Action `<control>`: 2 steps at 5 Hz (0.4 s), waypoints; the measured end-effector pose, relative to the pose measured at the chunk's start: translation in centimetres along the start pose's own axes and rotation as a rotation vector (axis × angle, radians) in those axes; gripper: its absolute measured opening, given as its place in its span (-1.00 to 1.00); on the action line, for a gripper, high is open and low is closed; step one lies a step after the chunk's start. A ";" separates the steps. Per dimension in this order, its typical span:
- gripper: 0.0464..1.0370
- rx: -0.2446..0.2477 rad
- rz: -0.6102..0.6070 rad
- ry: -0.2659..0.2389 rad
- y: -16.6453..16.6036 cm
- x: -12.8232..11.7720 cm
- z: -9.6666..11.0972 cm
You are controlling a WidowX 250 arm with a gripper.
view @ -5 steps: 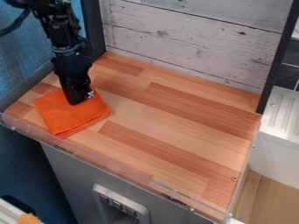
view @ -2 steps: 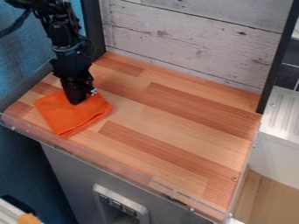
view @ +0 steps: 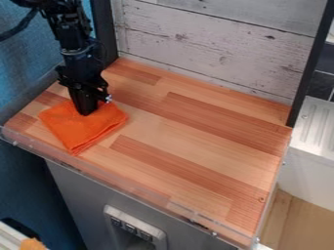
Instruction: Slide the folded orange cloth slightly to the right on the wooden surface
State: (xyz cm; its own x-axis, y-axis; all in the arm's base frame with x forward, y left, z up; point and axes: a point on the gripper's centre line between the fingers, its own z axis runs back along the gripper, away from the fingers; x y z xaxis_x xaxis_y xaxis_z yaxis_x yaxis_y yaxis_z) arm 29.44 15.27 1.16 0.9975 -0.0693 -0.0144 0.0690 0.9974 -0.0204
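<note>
The black gripper (view: 86, 113) points down at the left part of the wooden counter, its tips against the upper middle of an orange cloth (view: 83, 128). The cloth lies folded and fairly flat, with one corner toward the counter's front edge. Where the tips meet the fabric, I cannot tell whether any of it is pinched between them.
The wooden counter (view: 196, 132) has a clear raised strip (view: 117, 178) along its front edge. A whitewashed plank wall (view: 209, 46) stands behind, with dark posts at both ends. A blue wall is at the left, and a white sink unit (view: 313, 132) at the right.
The cloth has shifted and turned slightly to the right, its front corner now a little farther right. The gripper has turned a little, its tips staying at nearly the same spot.
</note>
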 end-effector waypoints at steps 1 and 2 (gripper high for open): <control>-0.11 -0.020 0.025 0.039 -2.5 0.4 0.8; 0.48 0.000 0.045 0.017 -5.8 1.5 3.4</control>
State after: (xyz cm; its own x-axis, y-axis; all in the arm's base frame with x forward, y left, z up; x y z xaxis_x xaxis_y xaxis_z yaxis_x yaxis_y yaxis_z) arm 30.63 9.42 4.68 0.9992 -0.0247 -0.0323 0.0241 0.9995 -0.0193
